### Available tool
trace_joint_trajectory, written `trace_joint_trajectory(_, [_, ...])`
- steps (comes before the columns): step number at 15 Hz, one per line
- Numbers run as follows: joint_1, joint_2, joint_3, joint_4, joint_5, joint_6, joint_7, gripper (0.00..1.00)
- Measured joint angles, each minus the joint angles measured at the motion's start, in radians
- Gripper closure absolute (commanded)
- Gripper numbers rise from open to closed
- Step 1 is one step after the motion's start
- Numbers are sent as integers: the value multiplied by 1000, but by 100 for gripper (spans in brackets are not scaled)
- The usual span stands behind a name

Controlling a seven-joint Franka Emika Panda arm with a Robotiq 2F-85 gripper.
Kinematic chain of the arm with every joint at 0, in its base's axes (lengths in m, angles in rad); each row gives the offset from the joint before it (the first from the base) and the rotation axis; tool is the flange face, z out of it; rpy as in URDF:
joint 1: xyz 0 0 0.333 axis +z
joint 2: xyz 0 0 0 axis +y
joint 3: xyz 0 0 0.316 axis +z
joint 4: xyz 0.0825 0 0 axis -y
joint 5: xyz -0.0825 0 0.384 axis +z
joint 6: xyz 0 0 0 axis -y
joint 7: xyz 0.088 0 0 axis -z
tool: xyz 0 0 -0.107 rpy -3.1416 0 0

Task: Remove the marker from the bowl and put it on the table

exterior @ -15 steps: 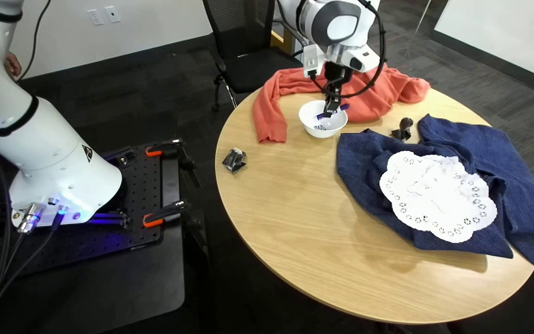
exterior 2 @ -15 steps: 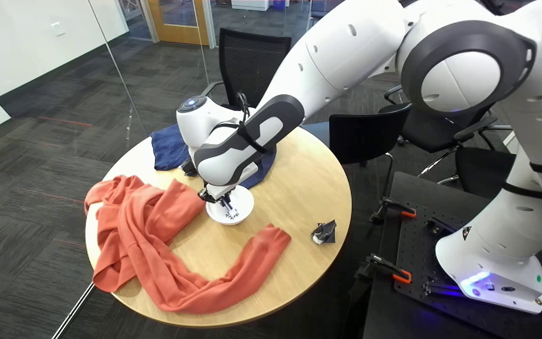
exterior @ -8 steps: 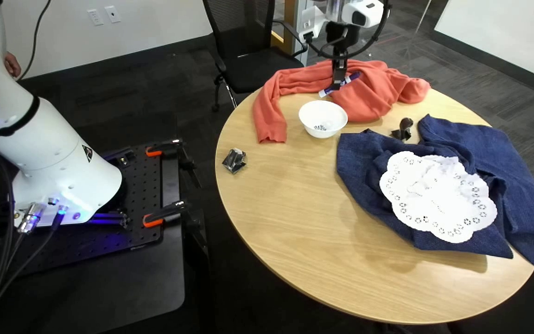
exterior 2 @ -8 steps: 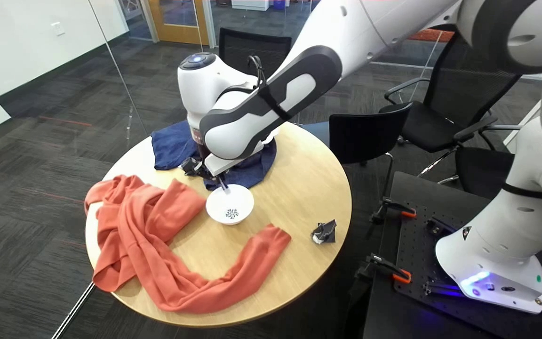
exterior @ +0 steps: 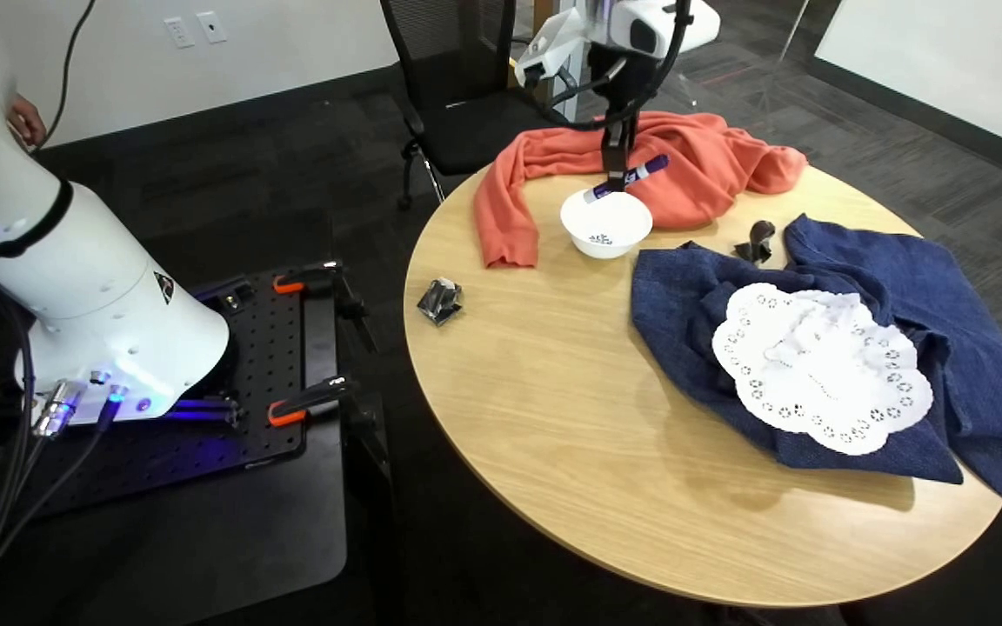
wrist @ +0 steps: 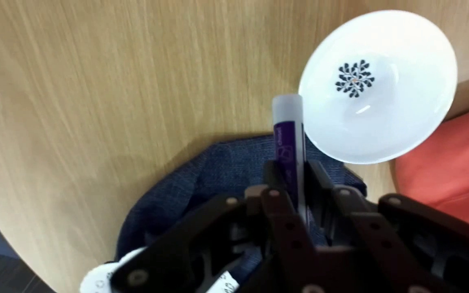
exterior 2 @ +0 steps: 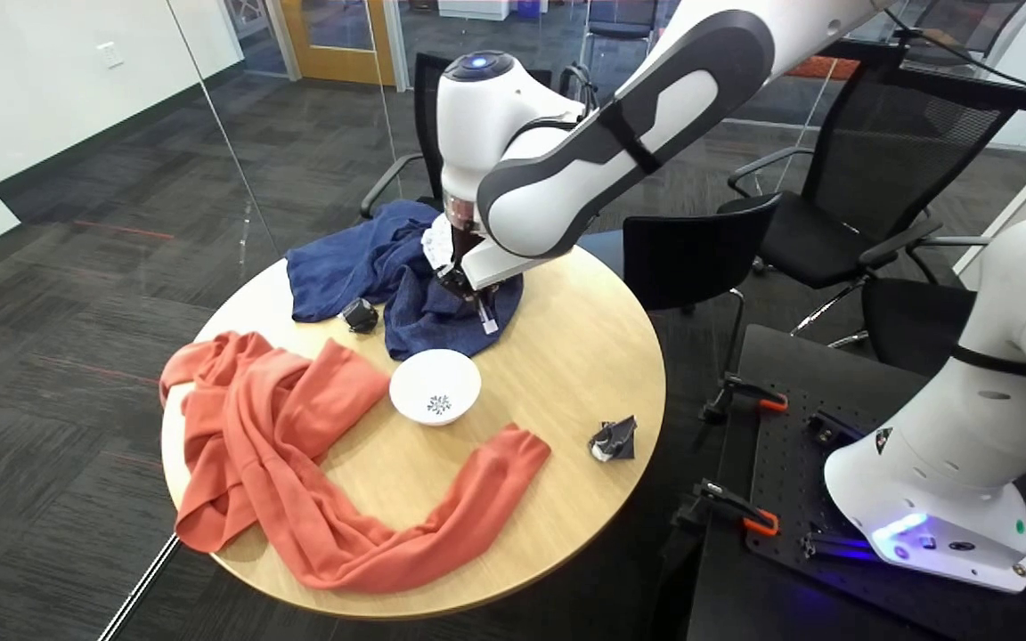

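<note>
Wrist view: the table takes the left and top of the frame, tan wood. Denim cloth next, lower centre, behind my gripper as that view sees it. Red-orange cloth heaped lower left in an exterior view. White doily on the denim, right side in an exterior view.

Gripper sits at the bottom of the wrist frame, pinching the marker's body from both sides. The bowl is upper right there, upright on the wood.

Marker, smallest: in the air, out of the bowl. Its long axis runs nearly straight up the wrist frame from the grip, pale end at top, just beside the bowl's left rim. In an exterior view that pale end overlaps the bowl's upper rim and the shaft climbs to the upper right; I put the overlap down to line of sight. Reads as tilted, pale end lower.

Removal looks done, placing isn't. Next I'd carry it toward the upper left of the wrist frame, off the denim and away from the bowl, then lower. Level it first if I can: let go tilted, it'd likely land end-first and roll.
</note>
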Motion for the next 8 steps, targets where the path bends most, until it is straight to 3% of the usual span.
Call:
trace_joint_trajectory(4, [-55, -30, 1, -130, 22, 68, 15, 95])
trace_joint_trajectory(8, [-98, -18, 11, -227, 136, 155, 15, 95])
